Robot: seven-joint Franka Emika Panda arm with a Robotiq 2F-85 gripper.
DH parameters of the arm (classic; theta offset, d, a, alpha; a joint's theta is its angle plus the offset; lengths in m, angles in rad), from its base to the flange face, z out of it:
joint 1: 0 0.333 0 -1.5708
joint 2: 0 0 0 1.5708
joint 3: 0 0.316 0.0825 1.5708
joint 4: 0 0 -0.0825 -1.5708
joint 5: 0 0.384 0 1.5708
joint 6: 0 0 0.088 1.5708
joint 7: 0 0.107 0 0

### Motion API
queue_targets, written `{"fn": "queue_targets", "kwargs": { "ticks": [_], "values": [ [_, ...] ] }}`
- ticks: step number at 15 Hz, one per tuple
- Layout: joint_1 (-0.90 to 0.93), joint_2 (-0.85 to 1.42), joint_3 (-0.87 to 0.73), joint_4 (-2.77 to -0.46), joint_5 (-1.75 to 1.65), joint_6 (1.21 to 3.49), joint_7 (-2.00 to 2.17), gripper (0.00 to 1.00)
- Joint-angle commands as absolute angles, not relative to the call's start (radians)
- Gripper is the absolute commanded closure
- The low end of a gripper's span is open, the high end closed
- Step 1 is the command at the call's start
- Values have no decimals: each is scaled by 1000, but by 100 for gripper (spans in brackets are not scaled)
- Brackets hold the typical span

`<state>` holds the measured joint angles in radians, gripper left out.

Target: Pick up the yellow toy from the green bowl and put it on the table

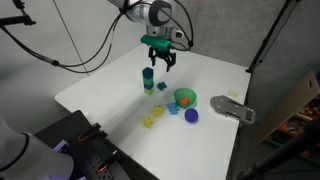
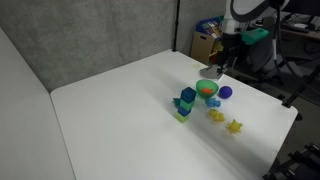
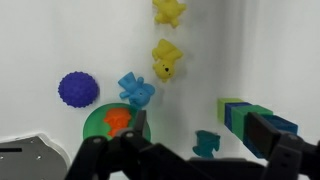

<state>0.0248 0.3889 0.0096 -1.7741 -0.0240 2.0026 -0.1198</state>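
Note:
The green bowl (image 1: 188, 102) (image 2: 207, 93) stands on the white table (image 1: 110, 90) (image 2: 120, 110), with the small yellow-orange toy (image 1: 182, 98) (image 2: 207, 87) lying inside it. In the wrist view the bowl (image 3: 98, 124) is at the lower left, with the toy (image 3: 117, 121) in it. My gripper (image 1: 160, 60) (image 2: 220, 66) hangs open and empty above the table, beside the bowl and near the block tower. In the wrist view its fingers (image 3: 190, 152) are spread wide, with the bowl by the left finger.
A blue-green block tower (image 1: 148, 80) (image 2: 185, 103) (image 3: 250, 115) stands near the bowl. A blue ball (image 1: 191, 116) (image 2: 226, 92) (image 3: 77, 89), a blue piece (image 3: 136, 90), a teal piece (image 3: 207, 143) and two pale yellow pieces (image 3: 167, 58) (image 3: 168, 10) lie around it. A grey metal plate (image 1: 232, 108) sits at the table edge.

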Motion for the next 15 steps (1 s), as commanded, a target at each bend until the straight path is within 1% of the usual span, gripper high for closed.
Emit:
{"fn": "queue_targets", "kwargs": {
  "ticks": [1,9,11,15],
  "values": [
    [24,289,15,-1805,-28,1924,-94,0],
    [65,138,17,-1792,-118,1718,45,0],
    [69,105,22,-1797,-116,1701,68,0],
    [61,41,31,-1834,-57,1741,89,0]
  ]
}}
